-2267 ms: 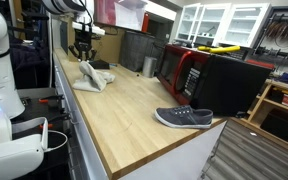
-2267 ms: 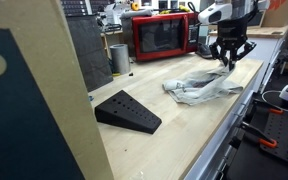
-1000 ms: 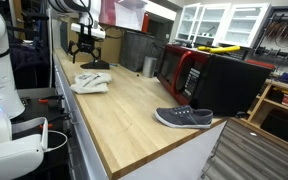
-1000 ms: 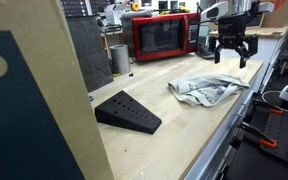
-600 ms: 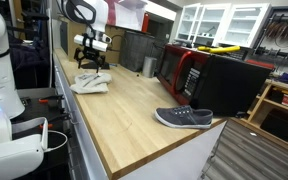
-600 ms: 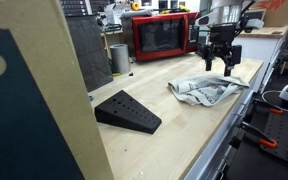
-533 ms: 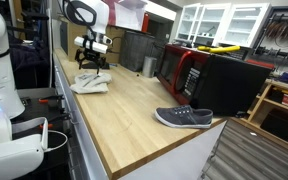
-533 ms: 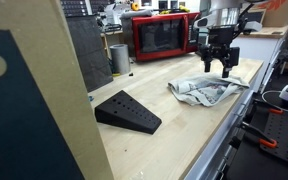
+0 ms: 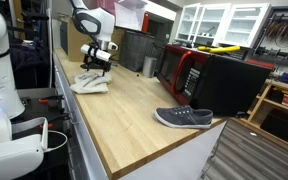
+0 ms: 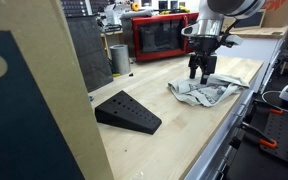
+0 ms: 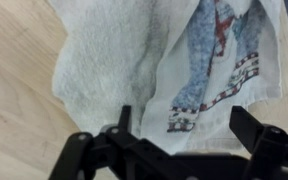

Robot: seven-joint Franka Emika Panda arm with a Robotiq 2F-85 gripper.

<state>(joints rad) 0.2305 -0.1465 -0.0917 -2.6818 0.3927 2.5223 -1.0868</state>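
Wooden counter [image 9: 124, 110] runs the length of a workshop, with cabinets and tool racks behind it. We see a grey shoe [image 9: 184, 118] near its front end, at about four o'clock from the towel [image 9: 90, 84] and well apart from it. A red microwave [image 9: 179, 70] stands along the back edge, at about three o'clock from the towel. In an exterior view a black wedge [image 10: 127, 111] lies at eight o'clock from the towel, and a metal cup [image 10: 119, 58] stands at ten o'clock from it, beside the microwave. All of these sit clear of the arm.

The towel, white with a blue and red print, lies crumpled on the counter close to its edge. The jaws point down over its back part, at eleven o'clock from its middle in that view. They are spread wide and grip nothing. In the wrist view the cloth [image 11: 154, 60] reaches from twelve o'clock down between the two fingers, with the print at one o'clock. We cannot tell whether the tips touch it.
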